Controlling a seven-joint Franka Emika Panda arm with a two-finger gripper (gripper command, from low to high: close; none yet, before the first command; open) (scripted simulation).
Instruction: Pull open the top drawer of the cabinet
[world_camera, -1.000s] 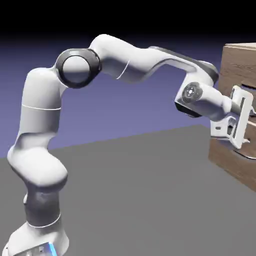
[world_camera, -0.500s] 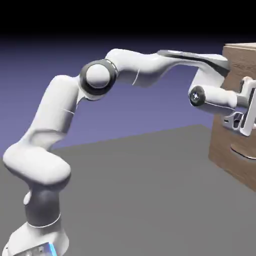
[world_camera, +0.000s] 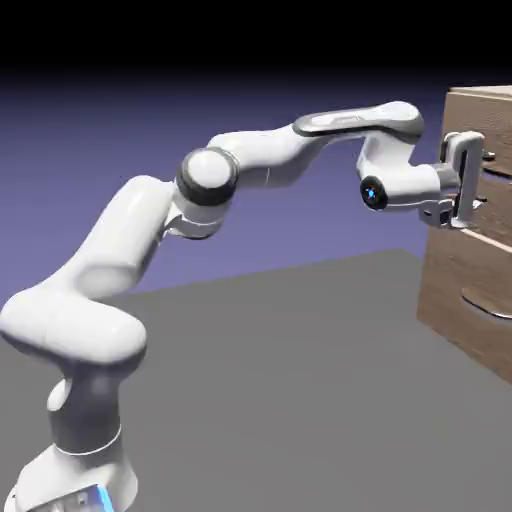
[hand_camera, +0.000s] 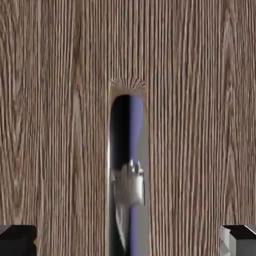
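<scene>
From the side, the cabinet (world_camera: 478, 240) stands at the right edge on the grey table (world_camera: 300, 360), its top drawer (world_camera: 497, 195) facing left toward the arm, under a blue-violet backdrop. The gripper (world_camera: 478, 180), a second ago lower by the curved handle (world_camera: 487, 304), now sits level at the top drawer. In the hand view, the shiny bar handle (hand_camera: 127, 175) runs lengthwise up the frame between the wide-apart fingertips (hand_camera: 17, 239), which grip nothing.
</scene>
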